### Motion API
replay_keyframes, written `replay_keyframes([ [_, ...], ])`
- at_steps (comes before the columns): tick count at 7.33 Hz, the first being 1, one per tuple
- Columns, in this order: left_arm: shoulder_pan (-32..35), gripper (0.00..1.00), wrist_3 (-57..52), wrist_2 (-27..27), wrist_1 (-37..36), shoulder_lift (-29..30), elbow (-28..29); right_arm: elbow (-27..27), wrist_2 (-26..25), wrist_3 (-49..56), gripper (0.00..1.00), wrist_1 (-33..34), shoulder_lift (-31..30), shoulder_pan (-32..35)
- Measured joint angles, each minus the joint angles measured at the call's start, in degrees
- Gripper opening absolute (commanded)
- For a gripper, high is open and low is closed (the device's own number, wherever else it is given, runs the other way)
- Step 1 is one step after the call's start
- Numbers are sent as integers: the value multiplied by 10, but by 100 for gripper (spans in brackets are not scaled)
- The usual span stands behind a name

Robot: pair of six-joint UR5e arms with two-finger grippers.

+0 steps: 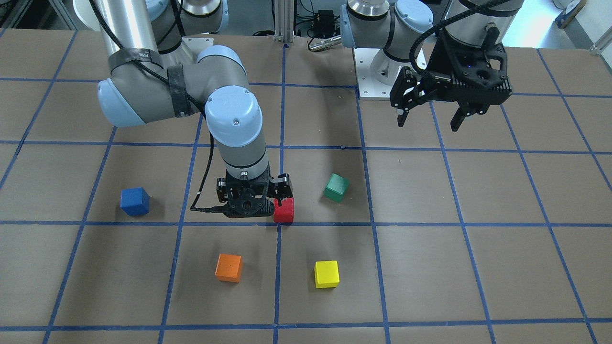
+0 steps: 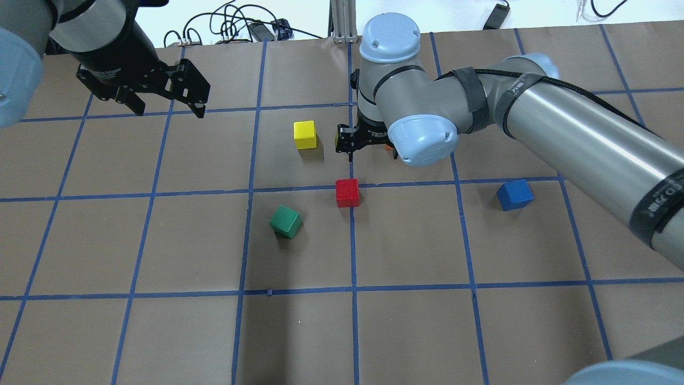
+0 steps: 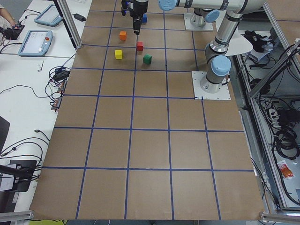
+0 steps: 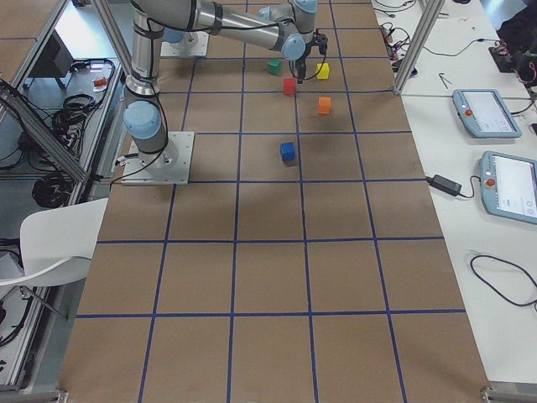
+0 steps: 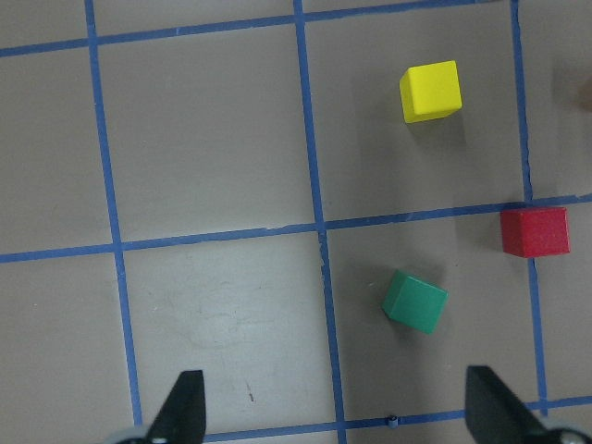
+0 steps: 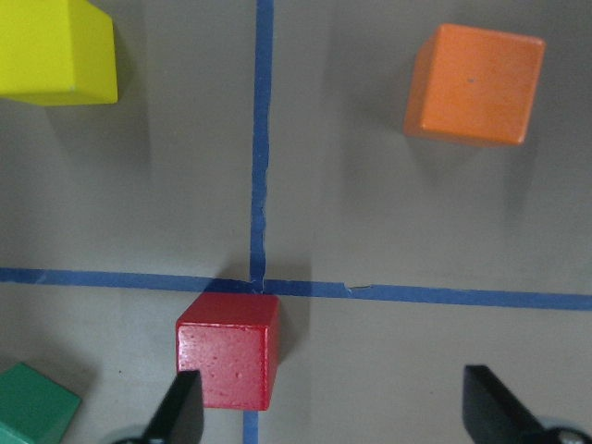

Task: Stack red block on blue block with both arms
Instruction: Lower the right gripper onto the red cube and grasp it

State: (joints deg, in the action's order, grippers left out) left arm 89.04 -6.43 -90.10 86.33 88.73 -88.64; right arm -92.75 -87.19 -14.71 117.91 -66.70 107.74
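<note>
The red block (image 1: 284, 210) (image 2: 347, 192) sits on the table at a crossing of blue tape lines. My right gripper (image 1: 253, 196) (image 6: 338, 416) hovers open and empty just beside it. In the right wrist view the red block (image 6: 228, 350) lies by one fingertip (image 6: 180, 412), not between the two. The blue block (image 1: 135, 201) (image 2: 514, 194) stands alone, about one grid square away on the right arm's side. My left gripper (image 1: 428, 119) (image 2: 165, 104) (image 5: 338, 416) is open and empty, raised high, far from both blocks.
A green cube (image 1: 336, 187) (image 2: 285, 221) stands close to the red block. A yellow cube (image 1: 326, 274) (image 2: 305, 134) and an orange cube (image 1: 228, 267) (image 6: 474, 83) lie farther out from the robot. The brown table (image 2: 406, 331) carries a blue tape grid.
</note>
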Motion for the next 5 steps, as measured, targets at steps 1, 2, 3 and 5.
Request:
replay_keyframes([
  [1, 0, 100, -1, 0, 0, 0, 0, 0, 1, 0, 100, 6, 11, 5],
  [2, 0, 100, -1, 0, 0, 0, -1, 0, 8, 1, 100, 11, 22, 8],
  [3, 0, 100, -1, -1, 0, 0, -1, -1, 20, 2, 100, 14, 31, 11],
  [5, 0, 100, -1, -1, 0, -1, -6, -1, 33, 6, 100, 23, 47, 15],
])
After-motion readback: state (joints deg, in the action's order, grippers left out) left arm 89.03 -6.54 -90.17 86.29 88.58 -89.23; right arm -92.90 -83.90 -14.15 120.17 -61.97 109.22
